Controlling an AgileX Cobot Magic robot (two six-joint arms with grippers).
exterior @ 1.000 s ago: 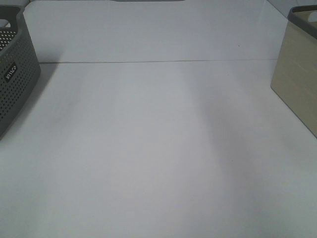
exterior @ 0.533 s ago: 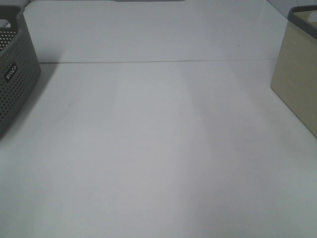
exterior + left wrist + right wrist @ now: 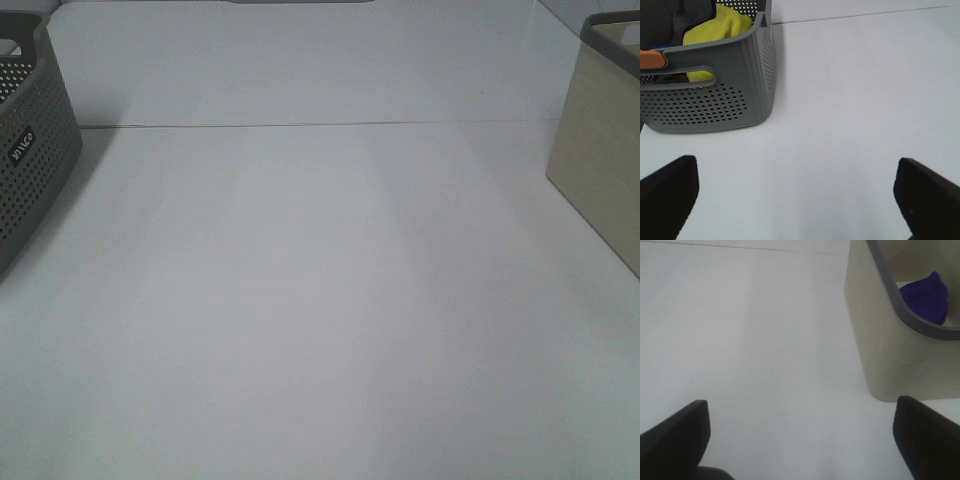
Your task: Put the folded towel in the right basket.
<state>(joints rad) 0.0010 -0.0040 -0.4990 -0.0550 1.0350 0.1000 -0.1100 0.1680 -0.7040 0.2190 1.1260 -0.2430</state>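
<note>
The right basket is beige with a grey rim and stands at the table's right edge; it also shows in the right wrist view. A purple towel lies inside it. My right gripper is open and empty over the bare table, beside that basket. The grey perforated left basket stands at the left edge and also shows in the left wrist view. It holds a yellow towel and a dark cloth. My left gripper is open and empty in front of it.
The white table runs between the two baskets, with a thin seam line across its far part. An orange object shows at the grey basket's rim. Neither arm appears in the exterior high view.
</note>
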